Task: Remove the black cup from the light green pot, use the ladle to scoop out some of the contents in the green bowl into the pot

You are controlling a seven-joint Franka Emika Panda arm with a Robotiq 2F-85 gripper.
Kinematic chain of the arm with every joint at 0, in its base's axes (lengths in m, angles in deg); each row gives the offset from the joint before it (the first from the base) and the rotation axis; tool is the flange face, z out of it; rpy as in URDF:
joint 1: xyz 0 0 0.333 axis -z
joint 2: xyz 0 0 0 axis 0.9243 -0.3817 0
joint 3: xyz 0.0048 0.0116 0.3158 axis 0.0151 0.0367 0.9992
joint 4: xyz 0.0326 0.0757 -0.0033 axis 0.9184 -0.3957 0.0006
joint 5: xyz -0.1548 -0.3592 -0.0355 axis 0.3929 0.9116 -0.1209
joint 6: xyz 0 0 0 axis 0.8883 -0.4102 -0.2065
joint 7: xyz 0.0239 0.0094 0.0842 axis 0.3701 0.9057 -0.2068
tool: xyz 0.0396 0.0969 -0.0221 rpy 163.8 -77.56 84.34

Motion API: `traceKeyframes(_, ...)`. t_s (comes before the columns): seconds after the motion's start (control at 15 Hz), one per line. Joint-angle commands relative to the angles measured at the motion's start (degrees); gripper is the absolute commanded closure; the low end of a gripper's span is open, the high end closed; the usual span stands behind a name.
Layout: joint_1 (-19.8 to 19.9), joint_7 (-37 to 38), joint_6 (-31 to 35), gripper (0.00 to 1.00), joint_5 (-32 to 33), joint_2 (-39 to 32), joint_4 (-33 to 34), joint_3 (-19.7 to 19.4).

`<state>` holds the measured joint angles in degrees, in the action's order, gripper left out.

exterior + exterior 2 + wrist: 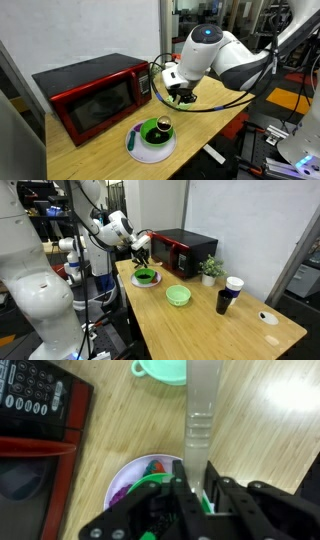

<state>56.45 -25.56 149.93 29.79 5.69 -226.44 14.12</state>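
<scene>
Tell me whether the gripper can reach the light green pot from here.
Probably yes: the gripper, holding the ladle over the green bowl, has nothing standing between it and the light green pot; the black cup stands beyond it.

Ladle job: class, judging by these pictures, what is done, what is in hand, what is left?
Done: the black cup stands on the table, out of the pale green pot. In hand: the gripper holds the ladle above the green bowl. Left: scooping some of the bowl's contents into the pot.
</scene>
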Motion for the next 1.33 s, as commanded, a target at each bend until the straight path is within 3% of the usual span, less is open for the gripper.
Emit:
traceKeyframes(0.0, -0.01, -4.26, 3.09, 0.94, -3.67, 3.56, -3.39, -2.06)
traceKeyframes(0.8, 0.35, -9.80, 13.99, 0.94, -15.80, 9.56, -12.03, -8.13)
traceKeyframes(1.27, -1.13, -19.23, 18.56, 0.94, -26.71, 14.09, -18.09, -14.69)
